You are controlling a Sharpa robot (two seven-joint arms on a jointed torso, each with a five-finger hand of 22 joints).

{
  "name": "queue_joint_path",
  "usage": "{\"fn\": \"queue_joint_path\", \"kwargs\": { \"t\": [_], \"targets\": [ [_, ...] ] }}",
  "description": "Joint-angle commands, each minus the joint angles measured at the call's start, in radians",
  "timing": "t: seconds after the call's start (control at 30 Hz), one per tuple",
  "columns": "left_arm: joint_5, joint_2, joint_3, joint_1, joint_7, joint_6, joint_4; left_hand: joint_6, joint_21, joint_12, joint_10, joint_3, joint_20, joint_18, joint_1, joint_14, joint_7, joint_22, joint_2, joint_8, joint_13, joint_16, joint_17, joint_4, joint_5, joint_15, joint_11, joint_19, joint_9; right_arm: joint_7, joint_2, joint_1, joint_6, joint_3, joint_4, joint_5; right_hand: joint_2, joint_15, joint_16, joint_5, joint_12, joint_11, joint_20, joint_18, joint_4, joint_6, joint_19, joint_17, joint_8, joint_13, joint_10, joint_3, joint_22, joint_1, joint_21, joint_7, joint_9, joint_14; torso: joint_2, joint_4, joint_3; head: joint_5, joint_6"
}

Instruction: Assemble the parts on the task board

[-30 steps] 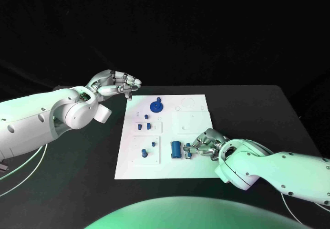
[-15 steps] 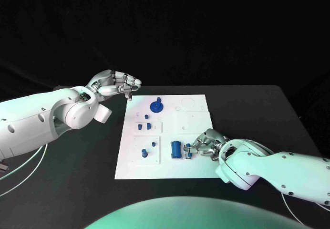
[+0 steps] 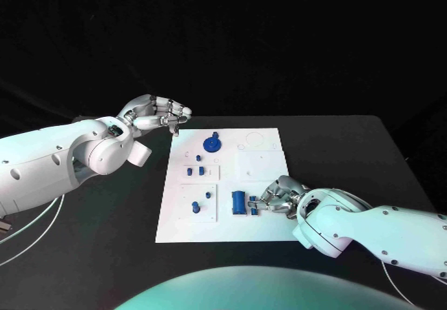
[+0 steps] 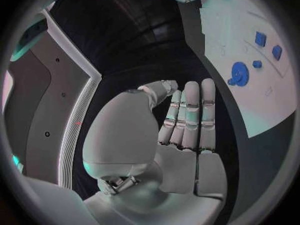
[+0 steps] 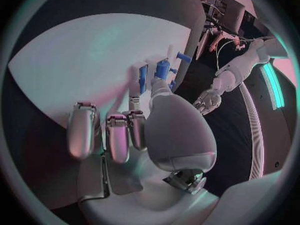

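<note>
The white task board (image 3: pixel 251 223) lies mid-table. A round blue part (image 3: pixel 213 143) stands near its far edge, small blue parts (image 3: pixel 194 172) sit in the left column, and a blue cylinder (image 3: pixel 238 202) stands near the front middle. My right hand (image 3: pixel 278 196) is low over the board just right of the cylinder. Thumb and a finger pinch a small blue part (image 5: pixel 164 69) next to the blue cylinder. My left hand (image 3: pixel 158 114) hovers off the board's far left corner, fingers curled in, holding nothing. The round blue part (image 4: pixel 239 74) also appears in the left wrist view.
Black table (image 3: pixel 354 148) surrounds the board on every side. The board's right column holds a bare white circle (image 3: pixel 254 138) and square recesses. My left forearm (image 3: pixel 65 161) hangs over the table's left side.
The right hand has shifted very slightly at the small blue part. The left hand has not moved.
</note>
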Motion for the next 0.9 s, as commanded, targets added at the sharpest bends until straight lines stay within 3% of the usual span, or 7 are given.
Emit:
{"fn": "queue_joint_path", "kwargs": {
  "t": [0.03,0.13,0.37,0.57,0.67,0.9],
  "targets": [
    [-0.002,0.001,0.001,0.001,0.004,0.013,0.002,-0.005,0.007,0.005,-0.006,0.006,0.003,0.015,-0.004,-0.006,-0.001,0.002,0.004,0.004,-0.002,0.006,-0.001,-0.002,0.003,-0.001,-0.002,-0.006,-0.001,0.002,0.0,-0.001,0.033,0.0,0.001,-0.023,-0.013,-0.008,0.004,0.001,-0.004,-0.003,0.001,-0.007,0.002,-0.001,-0.009,0.263,0.007,0.152,0.06,-0.009,0.112,-0.009,-0.006,-0.003,0.004,0.104,0.0,-0.0001,0.0004,0.0,0.0],
    [-0.002,0.001,0.001,0.001,0.004,0.013,0.002,-0.005,0.007,0.005,-0.006,0.006,0.003,0.015,-0.004,-0.006,-0.001,0.002,0.004,0.004,-0.002,0.006,-0.001,-0.002,0.003,-0.001,-0.002,-0.006,-0.001,0.001,0.0,-0.001,0.031,0.0,0.0,-0.027,-0.022,-0.008,0.004,0.001,-0.004,-0.002,0.001,-0.007,0.002,-0.001,-0.009,0.263,0.008,0.153,0.06,-0.013,0.112,-0.014,-0.007,-0.002,0.009,0.104,0.0,-0.0001,0.0005,0.0,0.0],
    [-0.002,0.0,0.001,0.001,0.004,0.013,0.002,-0.005,0.007,0.005,-0.006,0.006,0.003,0.015,-0.004,-0.006,-0.001,0.002,0.004,0.004,-0.002,0.006,-0.001,-0.002,0.003,-0.001,-0.002,-0.006,-0.001,0.012,-0.015,-0.001,0.018,0.0,0.008,-0.055,-0.021,-0.007,0.004,0.002,-0.005,-0.003,0.001,-0.007,0.002,-0.001,-0.009,0.263,0.008,0.153,0.061,-0.012,0.112,-0.016,-0.007,-0.002,0.011,0.104,0.0,0.0,0.0007,0.0,0.0],
    [-0.002,0.0,0.001,0.001,0.005,0.013,0.002,-0.005,0.007,0.005,-0.006,0.006,0.003,0.015,-0.004,-0.006,-0.001,0.002,0.004,0.004,-0.002,0.006,-0.001,-0.002,0.003,-0.001,-0.002,-0.006,-0.001,0.031,-0.024,-0.001,0.048,0.0,0.011,-0.069,-0.008,-0.009,0.004,0.004,-0.007,-0.005,0.001,-0.008,0.0,-0.005,-0.008,0.263,0.006,0.153,0.06,0.002,0.114,0.005,-0.006,-0.005,0.02,0.104,0.0,-0.001,0.0003,0.0,0.0],
    [-0.002,0.001,0.001,0.001,0.005,0.014,0.002,-0.005,0.007,0.005,-0.006,0.006,0.003,0.015,-0.004,-0.006,-0.001,0.002,0.004,0.004,-0.002,0.006,-0.001,-0.002,0.003,-0.001,-0.002,-0.006,-0.001,0.034,-0.021,-0.002,0.059,0.0,0.008,-0.077,-0.028,-0.009,0.004,0.002,-0.008,-0.004,0.0,-0.008,0.001,-0.006,-0.007,0.263,0.005,0.154,0.06,-0.002,0.115,0.017,-0.006,-0.004,0.026,0.104,0.0,-0.0009,0.0004,0.0,0.0],
    [-0.002,0.002,0.001,0.001,0.005,0.015,0.001,-0.005,0.007,0.005,-0.006,0.006,0.003,0.015,-0.004,-0.006,-0.001,0.002,0.004,0.004,-0.002,0.006,-0.001,-0.002,0.003,-0.001,-0.002,-0.006,-0.001,0.029,-0.005,-0.004,0.064,0.0,-0.008,-0.112,-0.021,-0.009,0.004,0.004,-0.006,-0.005,0.0,-0.008,0.001,-0.004,-0.007,0.263,0.004,0.156,0.061,0.003,0.116,0.023,-0.006,-0.005,0.029,0.104,0.0,0.0014,0.0008,-0.001,0.0]
  ]
}}
